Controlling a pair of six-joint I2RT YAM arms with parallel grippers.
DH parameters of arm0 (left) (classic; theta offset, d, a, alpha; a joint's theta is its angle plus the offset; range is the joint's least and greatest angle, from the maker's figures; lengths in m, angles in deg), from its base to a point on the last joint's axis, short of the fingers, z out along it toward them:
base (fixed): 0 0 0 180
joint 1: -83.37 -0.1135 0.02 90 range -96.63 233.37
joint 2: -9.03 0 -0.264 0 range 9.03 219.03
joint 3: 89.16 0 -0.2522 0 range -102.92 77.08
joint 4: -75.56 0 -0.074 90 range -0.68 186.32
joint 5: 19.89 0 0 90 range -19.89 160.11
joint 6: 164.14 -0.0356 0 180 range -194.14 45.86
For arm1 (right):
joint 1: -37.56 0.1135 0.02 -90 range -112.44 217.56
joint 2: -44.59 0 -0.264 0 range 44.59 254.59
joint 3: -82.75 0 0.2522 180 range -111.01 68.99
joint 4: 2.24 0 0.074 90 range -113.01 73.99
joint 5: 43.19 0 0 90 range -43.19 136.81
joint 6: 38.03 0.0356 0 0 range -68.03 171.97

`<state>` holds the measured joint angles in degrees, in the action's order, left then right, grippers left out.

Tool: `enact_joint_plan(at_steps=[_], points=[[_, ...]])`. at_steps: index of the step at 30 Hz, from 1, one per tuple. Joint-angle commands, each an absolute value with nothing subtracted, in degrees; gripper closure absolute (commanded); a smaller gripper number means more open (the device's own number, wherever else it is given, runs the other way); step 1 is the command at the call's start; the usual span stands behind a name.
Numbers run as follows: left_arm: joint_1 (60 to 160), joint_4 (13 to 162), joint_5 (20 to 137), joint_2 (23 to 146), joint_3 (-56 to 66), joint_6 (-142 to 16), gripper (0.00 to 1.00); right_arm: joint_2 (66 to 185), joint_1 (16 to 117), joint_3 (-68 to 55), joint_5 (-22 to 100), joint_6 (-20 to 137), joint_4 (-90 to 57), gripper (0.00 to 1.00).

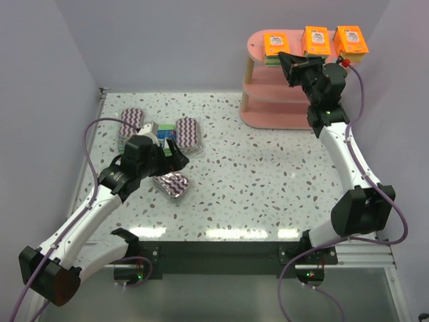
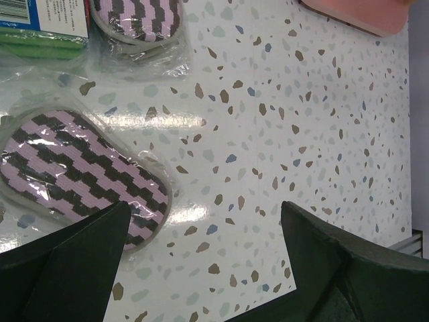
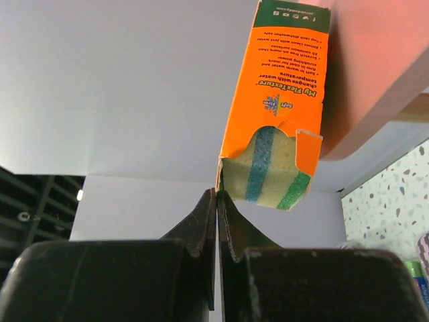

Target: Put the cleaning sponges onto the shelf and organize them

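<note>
The pink shelf stands at the back right, and three orange sponge packs stand in a row on its top board. My right gripper is shut. Its tips pinch the lower corner of the leftmost orange pack. On the left of the table lie three purple-white zigzag sponges and a blue-green box. My left gripper hangs open over bare table. One zigzag sponge lies beside its left finger.
Grey walls close in the table at the back and both sides. The shelf's lower boards show nothing on them. In the left wrist view, a second zigzag sponge and the box lie at the top, and the shelf base is at the far corner.
</note>
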<state>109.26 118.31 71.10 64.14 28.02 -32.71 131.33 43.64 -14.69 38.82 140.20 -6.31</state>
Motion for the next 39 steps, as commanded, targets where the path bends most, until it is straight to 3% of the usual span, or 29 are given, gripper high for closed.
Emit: enact_joint_plan(at_steps=[1, 18, 32, 39], points=[[108.9, 118.9, 70.2, 62.6, 27.9, -31.8, 0.0, 130.1, 43.5, -15.8, 43.5, 137.3, -9.0, 1.0], [108.9, 120.0, 70.2, 60.9, 28.4, -31.1, 0.0, 136.6, 41.2, -22.4, 44.7, 138.4, -17.1, 1.0], [108.9, 119.7, 70.3, 60.7, 28.6, -30.7, 0.0, 143.8, 37.7, -30.0, 29.5, 139.7, -14.2, 1.0], [108.9, 118.7, 70.3, 61.2, 29.4, -30.2, 0.0, 140.8, 37.6, -28.0, 27.6, 140.2, -12.3, 1.0]])
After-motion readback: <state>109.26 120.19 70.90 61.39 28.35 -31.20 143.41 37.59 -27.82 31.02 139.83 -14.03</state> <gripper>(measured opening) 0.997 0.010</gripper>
